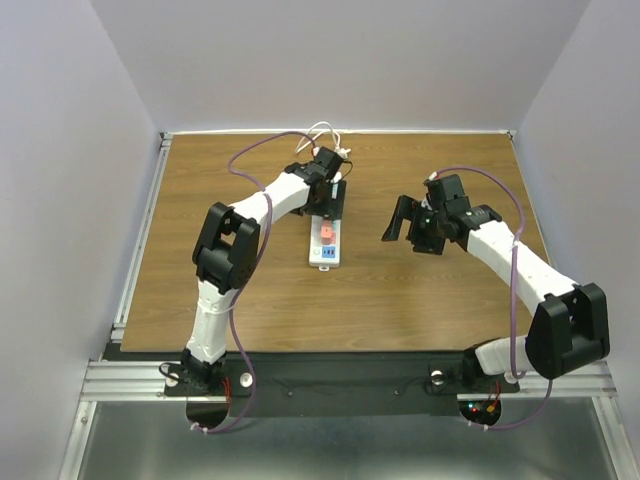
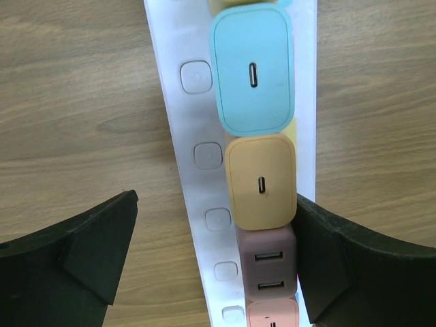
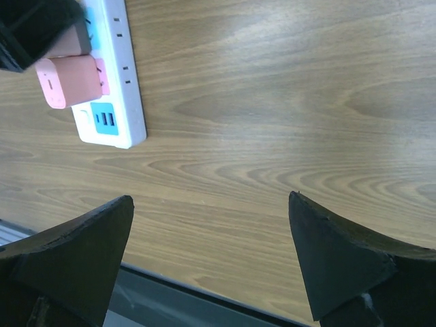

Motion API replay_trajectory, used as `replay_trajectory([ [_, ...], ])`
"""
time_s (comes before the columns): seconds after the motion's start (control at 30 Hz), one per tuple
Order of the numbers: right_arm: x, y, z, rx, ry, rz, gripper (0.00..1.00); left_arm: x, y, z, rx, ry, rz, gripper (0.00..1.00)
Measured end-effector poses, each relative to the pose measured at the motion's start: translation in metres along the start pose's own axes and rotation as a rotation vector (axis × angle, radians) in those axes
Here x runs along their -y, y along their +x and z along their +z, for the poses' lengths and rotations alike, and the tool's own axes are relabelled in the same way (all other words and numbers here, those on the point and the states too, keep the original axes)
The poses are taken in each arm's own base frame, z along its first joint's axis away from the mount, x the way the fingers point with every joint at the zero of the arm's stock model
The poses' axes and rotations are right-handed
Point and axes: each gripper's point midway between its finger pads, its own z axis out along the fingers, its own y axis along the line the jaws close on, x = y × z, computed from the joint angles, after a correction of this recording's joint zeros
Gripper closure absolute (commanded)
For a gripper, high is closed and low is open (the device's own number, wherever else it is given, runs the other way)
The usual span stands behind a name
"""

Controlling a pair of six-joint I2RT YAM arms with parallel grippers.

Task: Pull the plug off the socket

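The socket (image 1: 326, 252) is a long white power strip lying mid-table, running front to back. Several plugs sit in it in a row: blue (image 2: 252, 71), yellow (image 2: 261, 182), mauve (image 2: 269, 262) and pink (image 2: 272, 315). My left gripper (image 2: 216, 201) hangs open over the strip's far half (image 1: 330, 200). It straddles the strip, and its right finger (image 2: 340, 259) lies close against the mauve plug's side. My right gripper (image 1: 400, 222) is open and empty, in the air to the right of the strip. In the right wrist view I see the pink plug (image 3: 68, 80) and the blue end patch (image 3: 105, 119).
The strip's white cord (image 1: 325, 132) loops toward the back wall. A metal rail (image 1: 140, 240) borders the table's left side, and the near table edge (image 3: 204, 296) shows below my right gripper (image 3: 211, 201). Purple cables hang along both arms.
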Motion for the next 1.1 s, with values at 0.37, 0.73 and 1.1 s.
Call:
replay_trajectory([
  [0.37, 0.003, 0.003, 0.001, -0.013, 0.011, -0.011, 0.0, 0.022, -0.01, -0.006, 0.05, 0.03, 0.009, 0.89],
  [0.73, 0.003, 0.011, 0.001, -0.05, -0.001, -0.029, 0.0, 0.026, 0.008, -0.014, 0.082, 0.074, -0.095, 1.0],
  [1.1, 0.004, 0.017, -0.001, -0.077, 0.0, -0.043, 0.0, 0.087, 0.082, -0.063, -0.023, 0.213, -0.339, 1.0],
])
